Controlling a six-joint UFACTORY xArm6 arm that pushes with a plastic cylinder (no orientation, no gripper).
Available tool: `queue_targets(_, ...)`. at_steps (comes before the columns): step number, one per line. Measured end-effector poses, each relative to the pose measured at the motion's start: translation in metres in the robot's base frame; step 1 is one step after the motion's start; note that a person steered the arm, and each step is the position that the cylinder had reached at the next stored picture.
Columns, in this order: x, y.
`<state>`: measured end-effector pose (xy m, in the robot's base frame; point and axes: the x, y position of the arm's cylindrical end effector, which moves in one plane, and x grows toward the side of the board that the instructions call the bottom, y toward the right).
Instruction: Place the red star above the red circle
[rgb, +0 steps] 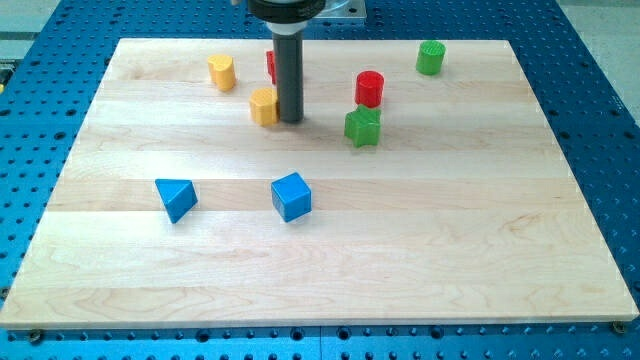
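Observation:
The red circle (369, 88) stands on the wooden board toward the view's top, right of centre. The red star (271, 66) is mostly hidden behind my rod; only a red sliver shows at the rod's left edge. My tip (290, 120) rests on the board just right of a yellow block (264, 105), touching or nearly touching it, and just below the red star. The red circle is well to the right of my tip.
A green star (362, 127) sits just below the red circle. A green cylinder (430, 57) is at the top right, a yellow heart (221, 72) at the top left. A blue triangle (176, 198) and a blue cube (291, 196) lie lower on the board (450, 230).

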<state>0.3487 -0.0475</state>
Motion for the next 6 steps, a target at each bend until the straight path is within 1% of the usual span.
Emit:
queue_targets(1, -0.016, -0.024)
queue_targets(2, -0.067, -0.024)
queue_targets(3, -0.084, -0.024)
queue_targets(4, -0.105, -0.059)
queue_targets(6, -0.104, 0.039)
